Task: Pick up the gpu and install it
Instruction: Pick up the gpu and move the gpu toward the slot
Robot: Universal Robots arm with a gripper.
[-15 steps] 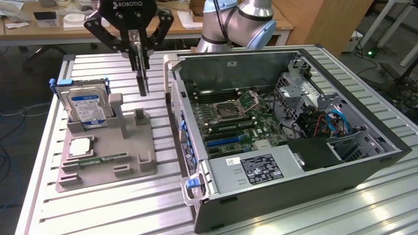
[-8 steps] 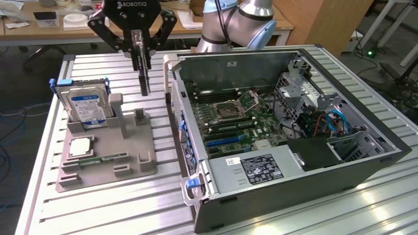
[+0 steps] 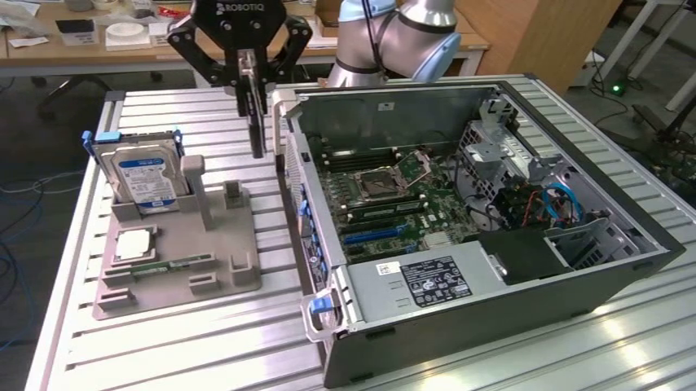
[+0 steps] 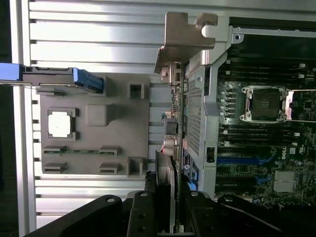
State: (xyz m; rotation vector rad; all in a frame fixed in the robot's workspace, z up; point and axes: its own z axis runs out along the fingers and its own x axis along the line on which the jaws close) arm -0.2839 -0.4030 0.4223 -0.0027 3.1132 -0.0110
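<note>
While the tool (image 3: 248, 72) grips the gpu (image 3: 257, 122) by its upper edge, jaws partly closed on it, the card hangs upright between the grey holder tray (image 3: 174, 289) and the open computer case (image 3: 490, 318), an orientation that probably suits slot insertion.
</note>
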